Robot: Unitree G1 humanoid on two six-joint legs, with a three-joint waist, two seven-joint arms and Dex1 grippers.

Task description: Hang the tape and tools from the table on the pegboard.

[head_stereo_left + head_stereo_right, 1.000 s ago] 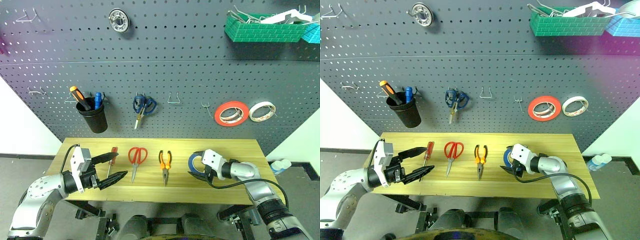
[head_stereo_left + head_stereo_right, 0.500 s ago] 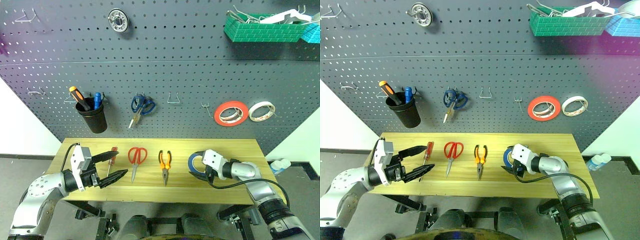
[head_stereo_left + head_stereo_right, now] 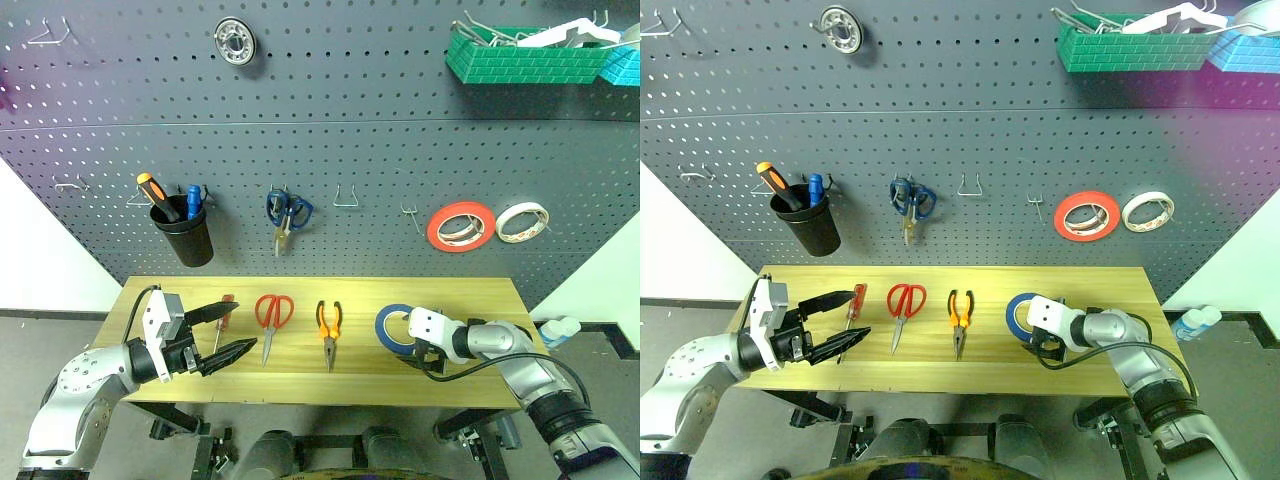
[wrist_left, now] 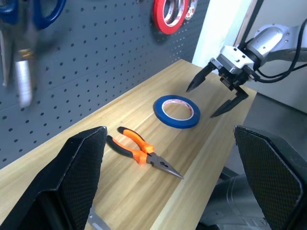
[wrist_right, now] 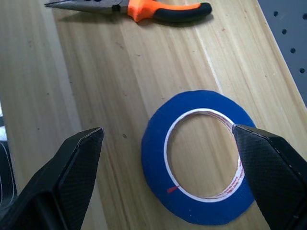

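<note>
On the pegboard [image 3: 330,150] we see a black cup [image 3: 186,236], blue scissors [image 3: 286,212], a red tape roll [image 3: 461,226] and a white roll [image 3: 524,222]. The blue tape [image 5: 201,155] lies flat on the table [image 3: 300,385], round, with a wide open centre, beside the pliers [image 3: 329,325]. Our right gripper [image 4: 219,91] stands wide just above it, holding nothing. Our left gripper [image 3: 222,335] is wide too, near the screwdriver [image 3: 223,318] and red scissors [image 3: 272,318].

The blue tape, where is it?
The blue tape lies flat on the table, right of the pliers, beside the open right pincer.
</note>
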